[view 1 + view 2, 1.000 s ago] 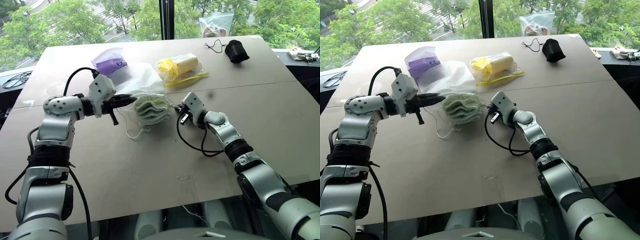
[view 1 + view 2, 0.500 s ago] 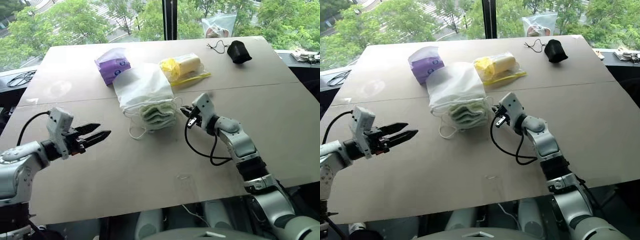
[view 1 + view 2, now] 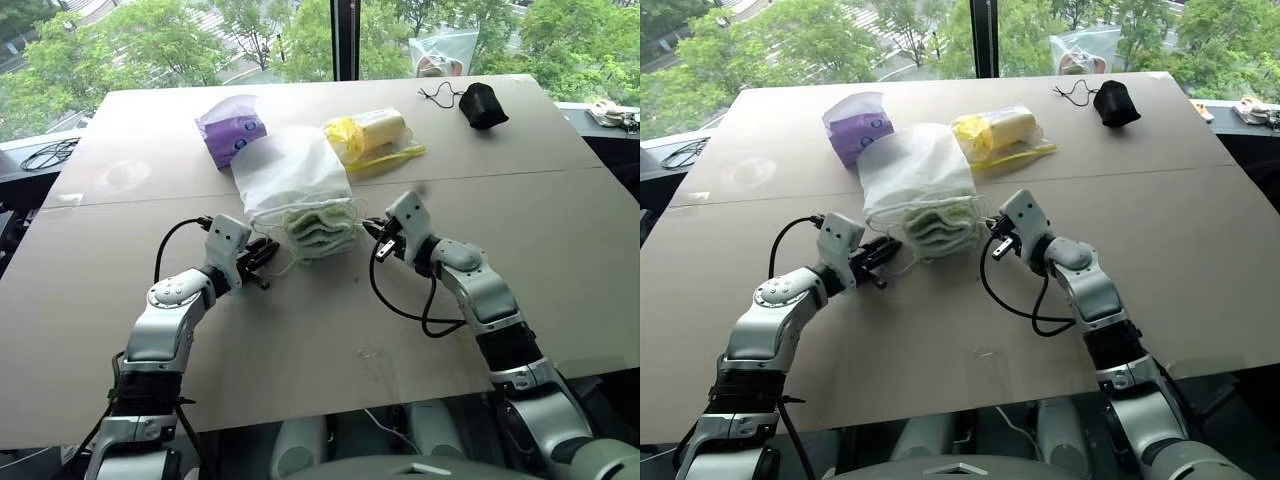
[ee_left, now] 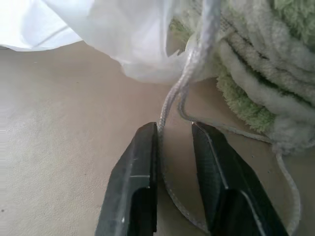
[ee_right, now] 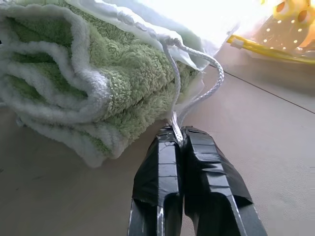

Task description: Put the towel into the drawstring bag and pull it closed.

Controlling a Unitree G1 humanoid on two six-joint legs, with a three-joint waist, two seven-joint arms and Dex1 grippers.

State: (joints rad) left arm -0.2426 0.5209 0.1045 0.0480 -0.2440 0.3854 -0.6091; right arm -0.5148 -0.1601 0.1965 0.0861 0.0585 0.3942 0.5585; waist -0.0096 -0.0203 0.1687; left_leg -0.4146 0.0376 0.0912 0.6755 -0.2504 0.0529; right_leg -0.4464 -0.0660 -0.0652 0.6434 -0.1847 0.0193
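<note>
I read the right claw (image 5: pixel 177 135) as clamped on the white cord (image 5: pixel 173 83) of the drawstring bag (image 3: pixel 290 172): in its wrist view both fingers (image 5: pixel 162 172) press together with the cord pinched at their tips, and the cord loops from there up to the gathered hem of the bag mouth. The towel (image 5: pixel 74 93) lies just beyond and beside that claw, a folded pale green stack resting on the worktop (image 3: pixel 300 340), with the bag fabric drawn over its top and its folded edges still exposed at the mouth. The left claw (image 4: pixel 174 132) sits on the opposite side of the bag mouth, low over the worktop; its wrist view shows a narrow gap between the two fingers (image 4: pixel 135 177), with a second run of cord (image 4: pixel 189 64) hanging from the hem and passing down between the tips. I cannot confirm from that view that the fingers pinch this cord. In the head view the bag lies between the two claws, mouth toward me and its closed end pointing away. Beyond the bag, past both claws, I see a purple tissue pack (image 3: pixel 232 130), a clear bag with yellow contents (image 3: pixel 368 133) and, well apart at the far edge, a small black pouch (image 3: pixel 482 103).
</note>
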